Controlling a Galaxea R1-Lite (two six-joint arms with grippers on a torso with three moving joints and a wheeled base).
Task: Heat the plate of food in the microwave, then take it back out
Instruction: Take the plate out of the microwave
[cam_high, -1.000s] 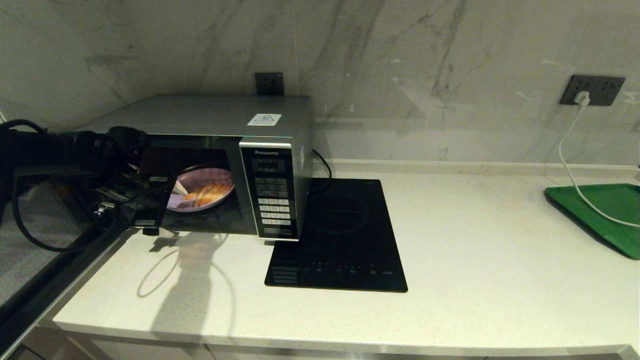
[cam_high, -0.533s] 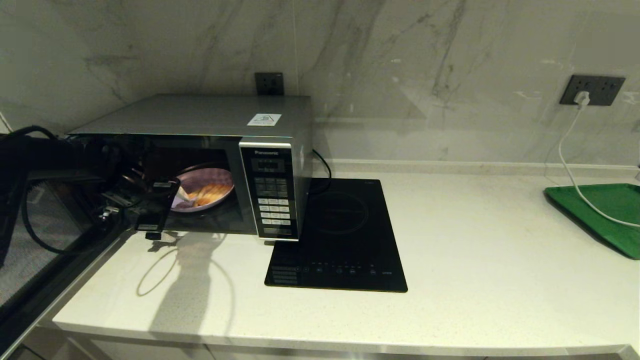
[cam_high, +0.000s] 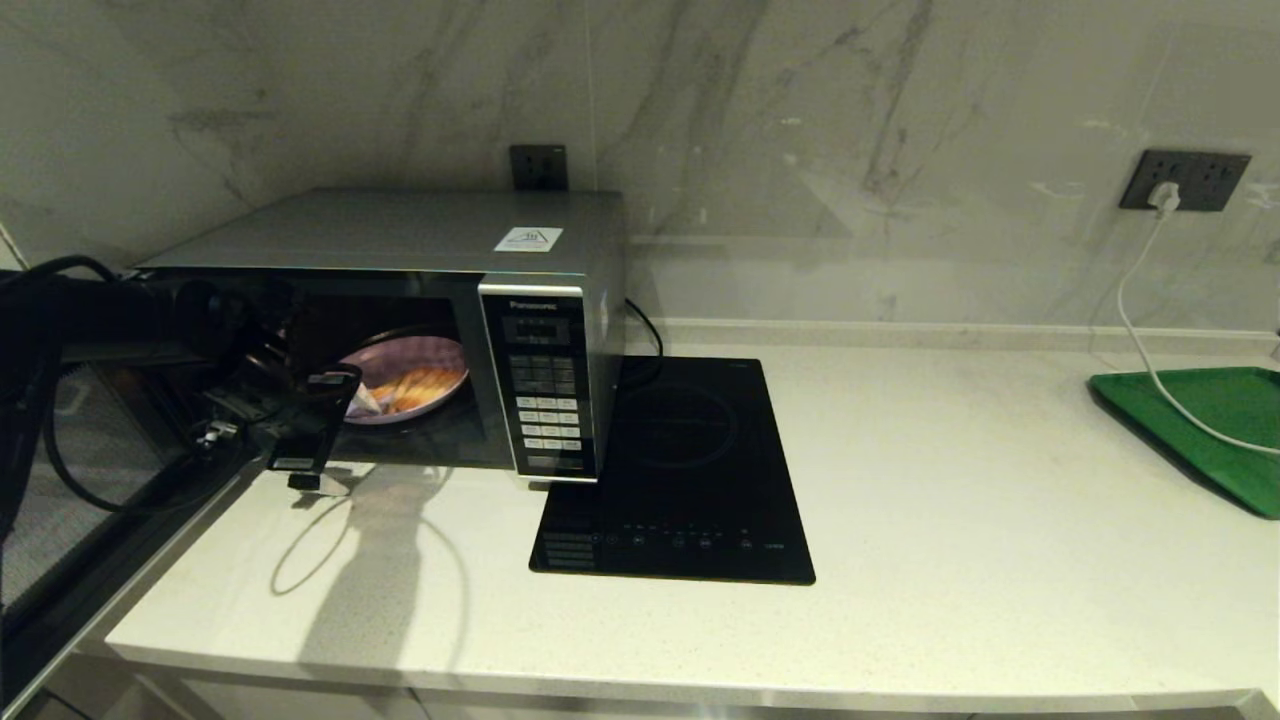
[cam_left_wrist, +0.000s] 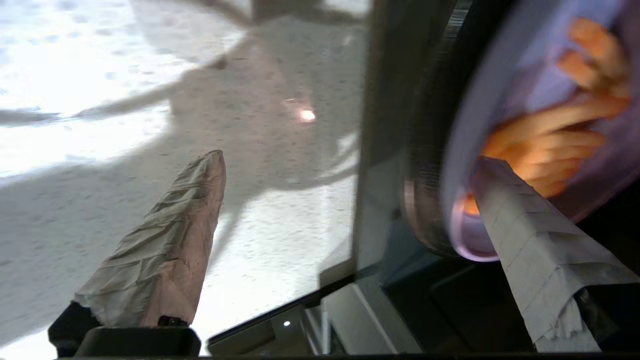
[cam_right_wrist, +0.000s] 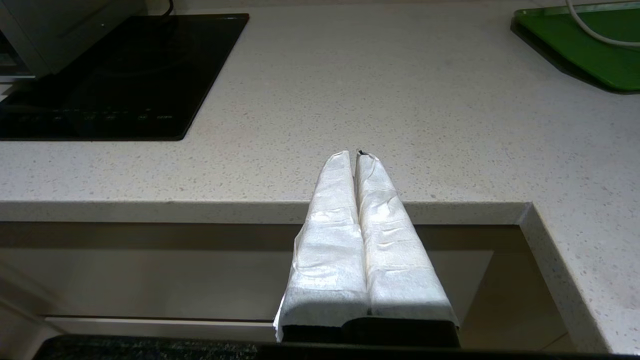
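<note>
1. The left tool (cam_high: 335, 400) is seen at the mouth of the microwave (cam_high: 420, 250), spread wide and holding nothing; one wrapped finger (cam_left_wrist: 505, 200) lies over the plate's near rim, the other outside above the table (cam_high: 900, 480), presumably to straddle that rim.
2. The plate of food (cam_high: 420, 385) sits inside the cavity on the turntable, fries (cam_left_wrist: 550, 135) heaped on it.
3. Contact with the rim cannot be confirmed.
4. The right tool (cam_right_wrist: 357, 155) is parked at the table edge, pressed shut and empty.

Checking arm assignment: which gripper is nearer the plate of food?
Left. The left gripper is open at the microwave mouth, one finger over the plate of food. The right gripper is shut, high above the counter's front edge.
</note>
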